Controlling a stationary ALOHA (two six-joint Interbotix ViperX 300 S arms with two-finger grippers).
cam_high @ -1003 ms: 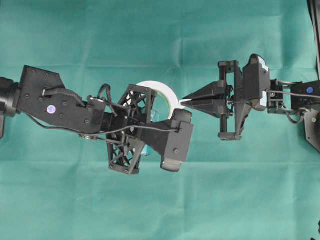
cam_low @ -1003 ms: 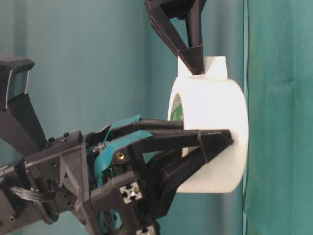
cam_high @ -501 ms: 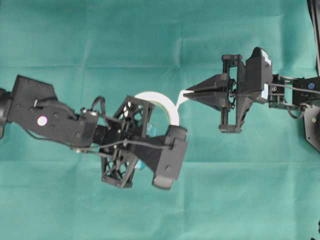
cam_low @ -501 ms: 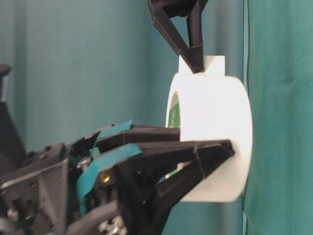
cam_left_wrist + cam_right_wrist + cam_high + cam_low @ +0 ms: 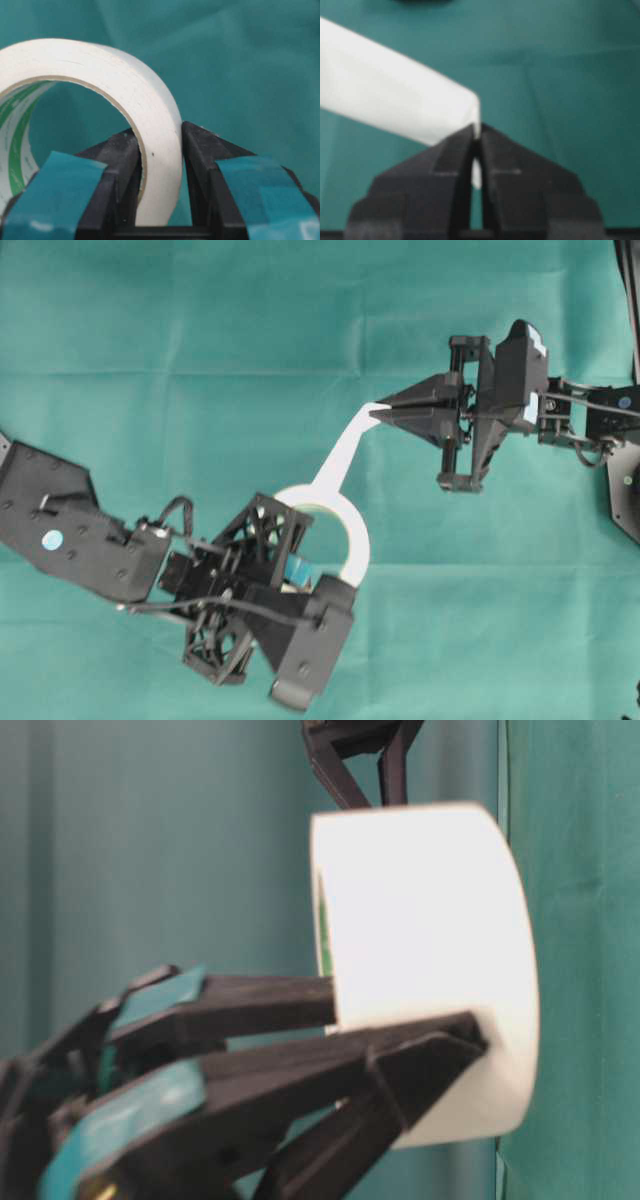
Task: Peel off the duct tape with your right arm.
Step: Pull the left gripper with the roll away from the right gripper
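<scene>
Tape roll: the wide white duct tape roll with a green-printed inner core [image 5: 340, 540] is hanging above the teal cloth-covered table [image 5: 150, 330], near the lower middle of the overhead view.
Left gripper: the black left gripper with teal-padded fingers [image 5: 160, 170] is clamping the roll's wall, one finger inside the ring and one outside — anchoring it so the strip has something to pull against.
Right gripper: the black pointed-finger right gripper [image 5: 380, 408] is pinching the strip's free end, jaws fully closed on it.
Peeled strip: a flat white length of tape [image 5: 342, 452] is spanning tautly between roll and right fingertips — well apart, so peeling appears underway.
Risk: the thin tab may be slipping from the narrow pinch.
</scene>
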